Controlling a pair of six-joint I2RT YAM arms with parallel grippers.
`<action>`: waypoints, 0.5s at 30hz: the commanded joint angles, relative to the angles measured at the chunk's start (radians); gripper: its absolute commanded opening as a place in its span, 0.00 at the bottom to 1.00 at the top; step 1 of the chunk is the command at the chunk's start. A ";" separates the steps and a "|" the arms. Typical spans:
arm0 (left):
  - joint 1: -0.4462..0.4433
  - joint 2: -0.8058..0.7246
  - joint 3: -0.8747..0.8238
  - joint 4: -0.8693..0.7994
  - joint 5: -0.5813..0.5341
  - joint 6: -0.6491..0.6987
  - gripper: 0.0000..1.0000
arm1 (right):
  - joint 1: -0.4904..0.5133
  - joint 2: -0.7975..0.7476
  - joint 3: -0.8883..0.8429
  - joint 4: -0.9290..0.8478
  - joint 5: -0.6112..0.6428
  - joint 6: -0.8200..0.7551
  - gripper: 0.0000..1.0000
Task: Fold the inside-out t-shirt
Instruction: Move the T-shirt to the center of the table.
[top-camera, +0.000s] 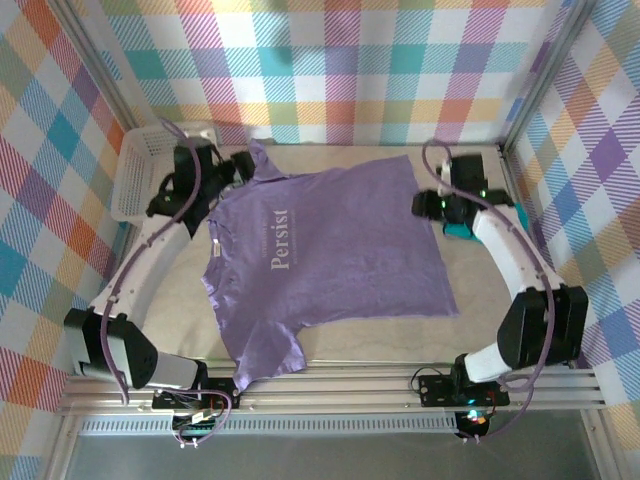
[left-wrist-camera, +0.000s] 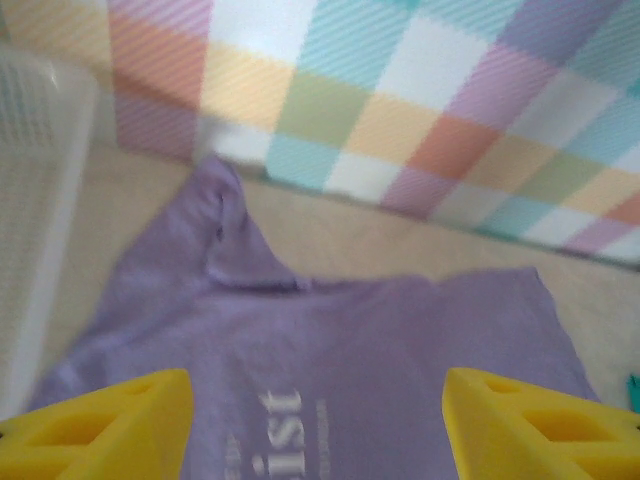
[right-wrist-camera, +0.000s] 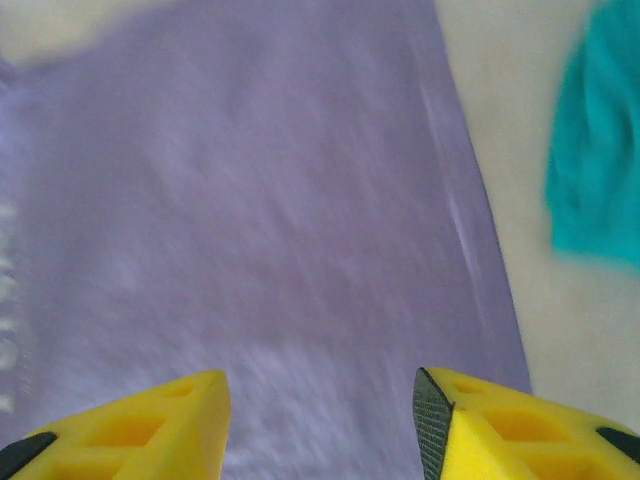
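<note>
Found, at the left beside the white mesh plastic basket (top-camera: 135, 185), the left gripper (left-wrist-camera: 316, 390) with yellow jaws spread and empty, just over the far sleeve of the large lavender cotton t-shirt (top-camera: 330, 250). Noted that shirt flat mid-table, long axis left to right, collar leftward, hem rightward. Found the right gripper (right-wrist-camera: 320, 390) likewise parted, holding nothing, above the far hem corner near the small teal cloth (right-wrist-camera: 595, 150); judged the right arm nearer its own far corner than the left.

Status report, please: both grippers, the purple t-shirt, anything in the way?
Left gripper open, empty. Right gripper open, empty. Purple t-shirt spread out, unfolded. Teal cloth beside it, not touching.
</note>
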 joint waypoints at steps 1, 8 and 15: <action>-0.081 -0.011 -0.192 -0.034 0.083 -0.102 0.67 | -0.053 -0.063 -0.214 -0.140 0.045 0.142 0.52; -0.187 -0.125 -0.349 -0.035 0.095 -0.158 0.68 | -0.129 -0.211 -0.376 -0.266 0.074 0.272 0.51; -0.189 -0.093 -0.325 -0.058 0.082 -0.123 0.68 | -0.133 -0.099 -0.432 -0.232 0.094 0.349 0.50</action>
